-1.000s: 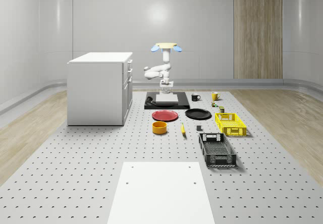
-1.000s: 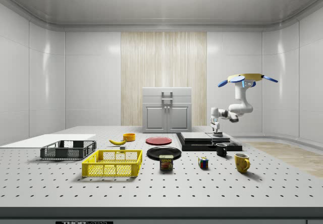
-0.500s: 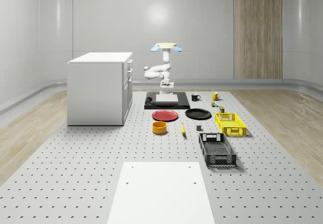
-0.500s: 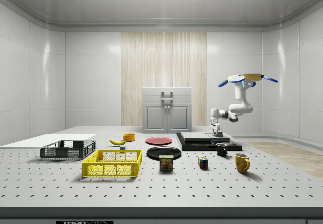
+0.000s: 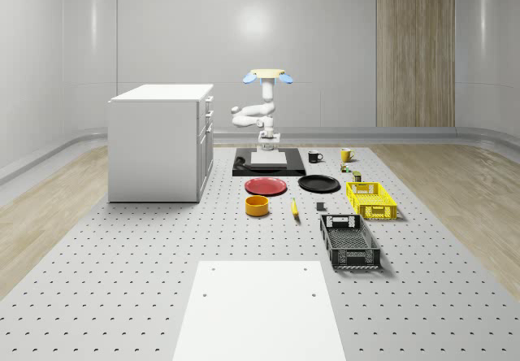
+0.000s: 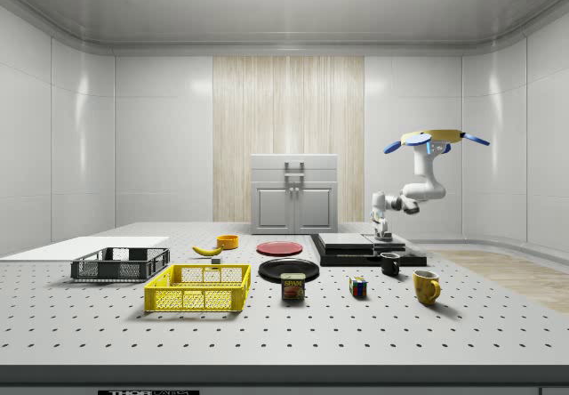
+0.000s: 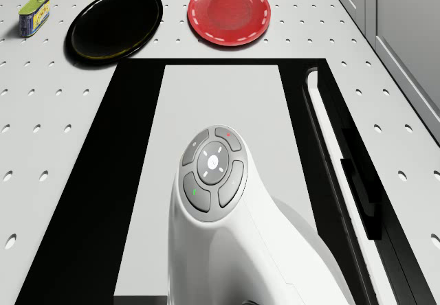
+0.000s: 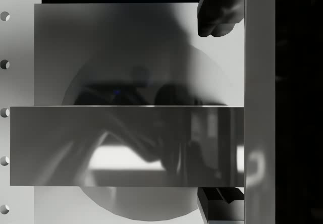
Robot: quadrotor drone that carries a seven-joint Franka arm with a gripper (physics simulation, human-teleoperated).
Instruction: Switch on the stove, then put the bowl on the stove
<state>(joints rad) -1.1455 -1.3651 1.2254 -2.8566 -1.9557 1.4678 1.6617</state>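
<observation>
Whole-scene view: gripper (image 5: 268, 147), fingers spread apart, hangs just above the stove (image 5: 241, 166); bowl (image 5: 257, 206) lies well beyond, toward the camera.

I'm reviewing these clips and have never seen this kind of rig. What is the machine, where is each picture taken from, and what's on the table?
These are simulator renders. The machine is a drone carrying a white arm; it hovers over the stove, a black slab with a pale plate. The gripper hangs just above the stove, and its two fingers stand wide apart, holding nothing. Two pictures come from fixed cameras, one above and one beside. One looks down from the drone's body, one from the arm's wrist. On the table lie an orange bowl, a red plate, a black plate, a banana, two mugs, a can and two crates.
</observation>
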